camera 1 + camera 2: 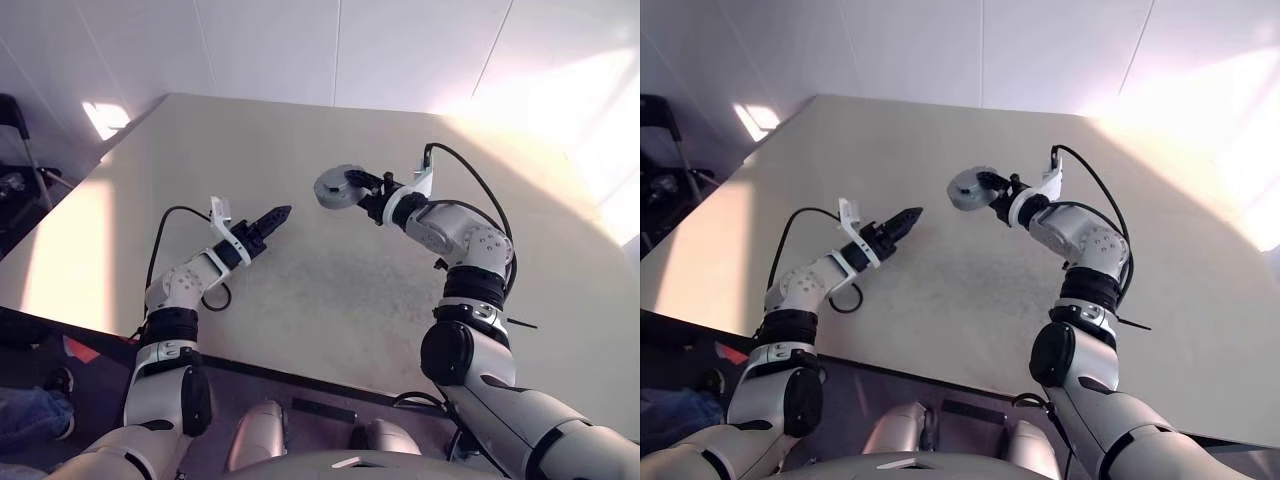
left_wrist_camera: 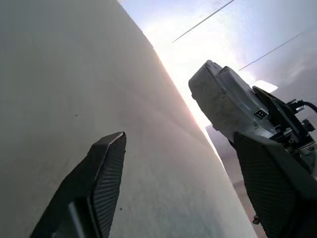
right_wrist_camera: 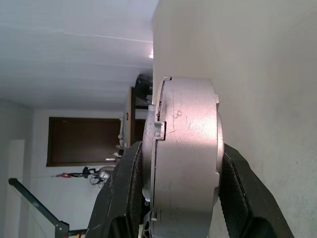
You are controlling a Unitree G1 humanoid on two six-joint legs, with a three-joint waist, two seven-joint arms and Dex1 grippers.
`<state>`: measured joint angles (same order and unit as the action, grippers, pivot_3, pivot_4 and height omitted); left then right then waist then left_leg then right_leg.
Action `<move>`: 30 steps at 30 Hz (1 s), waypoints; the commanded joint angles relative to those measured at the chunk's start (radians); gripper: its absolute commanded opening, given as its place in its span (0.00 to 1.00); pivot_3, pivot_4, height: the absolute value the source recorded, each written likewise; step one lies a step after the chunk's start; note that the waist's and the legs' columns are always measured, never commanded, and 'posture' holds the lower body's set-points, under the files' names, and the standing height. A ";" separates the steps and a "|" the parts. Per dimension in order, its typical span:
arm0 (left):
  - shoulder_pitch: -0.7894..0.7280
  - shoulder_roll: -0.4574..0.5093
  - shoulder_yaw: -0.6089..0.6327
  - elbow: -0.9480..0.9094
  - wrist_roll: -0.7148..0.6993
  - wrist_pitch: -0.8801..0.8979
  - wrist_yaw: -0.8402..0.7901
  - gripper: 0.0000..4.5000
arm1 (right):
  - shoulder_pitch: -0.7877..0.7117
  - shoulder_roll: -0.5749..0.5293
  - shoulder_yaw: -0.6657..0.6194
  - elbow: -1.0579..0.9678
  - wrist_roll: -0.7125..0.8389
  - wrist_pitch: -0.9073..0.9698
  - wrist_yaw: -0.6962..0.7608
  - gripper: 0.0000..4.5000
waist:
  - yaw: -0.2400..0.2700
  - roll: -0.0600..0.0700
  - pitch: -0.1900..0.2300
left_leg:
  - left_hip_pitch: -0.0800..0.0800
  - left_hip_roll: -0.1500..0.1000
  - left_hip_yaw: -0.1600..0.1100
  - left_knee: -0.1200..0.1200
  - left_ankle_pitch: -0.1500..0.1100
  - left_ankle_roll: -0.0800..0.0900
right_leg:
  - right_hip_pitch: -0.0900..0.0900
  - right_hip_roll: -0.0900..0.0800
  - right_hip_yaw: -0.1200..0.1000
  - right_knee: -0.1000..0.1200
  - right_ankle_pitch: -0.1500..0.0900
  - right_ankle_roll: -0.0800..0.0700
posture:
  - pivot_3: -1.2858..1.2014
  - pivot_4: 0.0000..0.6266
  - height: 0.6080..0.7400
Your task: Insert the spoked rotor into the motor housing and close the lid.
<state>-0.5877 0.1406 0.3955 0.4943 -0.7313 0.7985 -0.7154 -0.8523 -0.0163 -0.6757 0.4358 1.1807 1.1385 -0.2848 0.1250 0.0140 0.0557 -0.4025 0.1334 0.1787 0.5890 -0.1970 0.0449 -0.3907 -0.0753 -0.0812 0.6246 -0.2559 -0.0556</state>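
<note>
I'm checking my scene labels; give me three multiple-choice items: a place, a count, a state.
1. Where is the grey metal puck?
A. lying on the table
B. between the right hand's fingers
C. in the left hand
2. How many hands hold something?
A. none
B. one
C. two
3. The left hand is:
A. open and empty
B. shut on a cable
C. shut on the puck

B: the right hand clamps the grey metal puck.
B: nothing else is held.
A: the left hand has its fingers apart, with nothing between them.

A broad, pale beige table with a smooth matte top carries the scene. A black cable loops on it just beside the table's near edge, toward its left side.
</note>
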 commanded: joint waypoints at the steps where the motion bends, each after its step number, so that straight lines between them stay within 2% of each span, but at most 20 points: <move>1: -0.013 -0.004 0.022 -0.030 -0.073 0.053 -0.011 1.00 | -0.046 -0.006 0.020 -0.032 0.062 0.023 0.033 0.46 | 0.000 0.000 0.000 | 0.000 0.000 0.000 0.000 0.000 0.000 | 0.000 0.000 0.000 0.000 0.000 0.000 | 0.52 0.00 1.00; 11: -0.090 -0.046 0.131 0.127 -0.217 0.175 0.031 1.00 | -0.033 -0.002 0.050 -0.095 0.148 0.090 0.032 0.46 | 0.001 0.000 0.000 | 0.000 0.001 0.000 0.003 -0.003 -0.002 | 0.000 0.000 0.000 0.001 0.000 0.001 | 0.52 0.00 1.00; 23: -0.185 -0.102 0.158 0.227 -0.246 0.180 0.046 1.00 | 0.024 0.004 0.128 -0.141 0.170 0.116 0.066 0.46 | 0.003 0.000 0.000 | 0.000 0.001 -0.001 0.007 -0.003 -0.002 | 0.002 0.000 0.000 0.002 0.002 0.003 | 0.52 0.00 1.00; 30: -0.221 -0.116 0.139 0.263 -0.216 0.151 0.039 1.00 | 0.036 0.007 0.149 -0.143 0.165 0.093 0.060 0.46 | 0.003 0.000 0.000 | 0.000 0.001 -0.001 0.007 -0.003 -0.002 | 0.003 0.000 0.000 0.001 0.002 0.003 | 0.52 0.00 1.00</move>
<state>-0.7921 0.0221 0.5385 0.7564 -0.9453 0.9614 -0.6676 -0.7975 -0.0105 -0.5256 0.3609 1.2980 1.2496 -0.2525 0.1284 0.0137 0.0558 -0.4027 0.1344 0.1779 0.5960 -0.2000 0.0432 -0.3881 -0.0753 -0.0811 0.6259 -0.2541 -0.0527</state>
